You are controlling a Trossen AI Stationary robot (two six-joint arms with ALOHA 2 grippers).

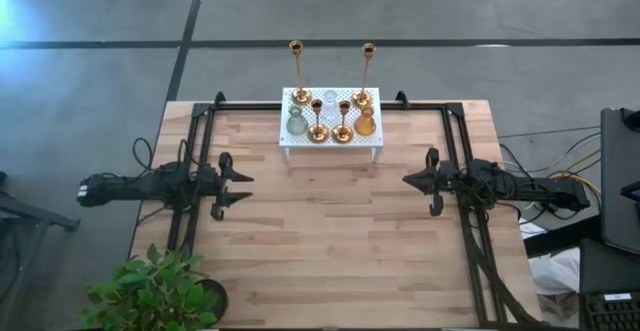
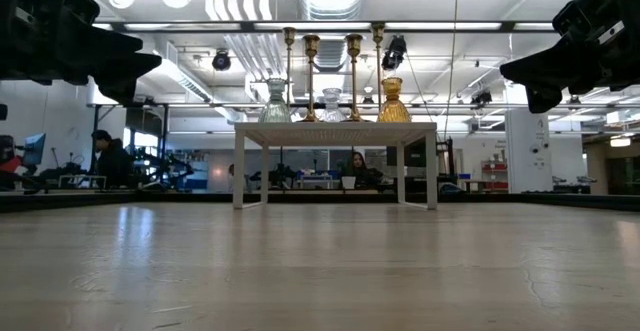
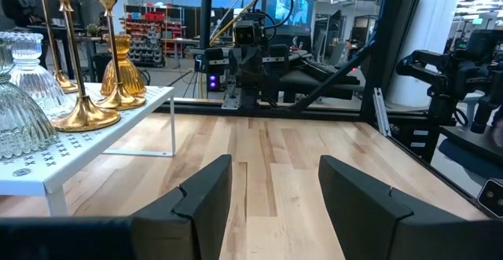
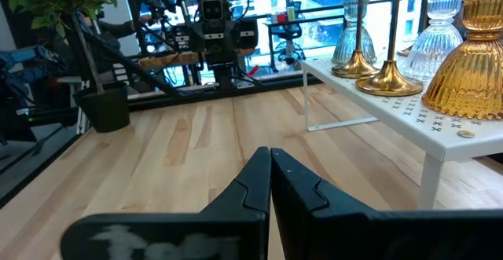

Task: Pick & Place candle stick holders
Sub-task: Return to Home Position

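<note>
The candle stick holders stand by their bases on a white perforated stand [image 1: 330,136] at the table's far middle. Two tall brass sticks [image 1: 296,71] [image 1: 367,71] are at its back, with a clear glass holder [image 1: 330,103] between them. In front stand a grey-green glass holder [image 1: 297,123], two short brass ones [image 1: 318,123] [image 1: 343,124] and an amber glass holder [image 1: 365,123]. My left gripper [image 1: 242,188] [image 3: 275,205] is open and empty at the table's left. My right gripper [image 1: 408,180] [image 4: 269,173] is shut and empty at the right. Both hover above the table.
A potted plant [image 1: 155,291] stands at the table's near left corner. Black frame rails [image 1: 205,141] [image 1: 460,141] run along both sides and the far edge. Bare wood [image 1: 330,231] lies between the arms. People [image 2: 105,156] sit in the room beyond.
</note>
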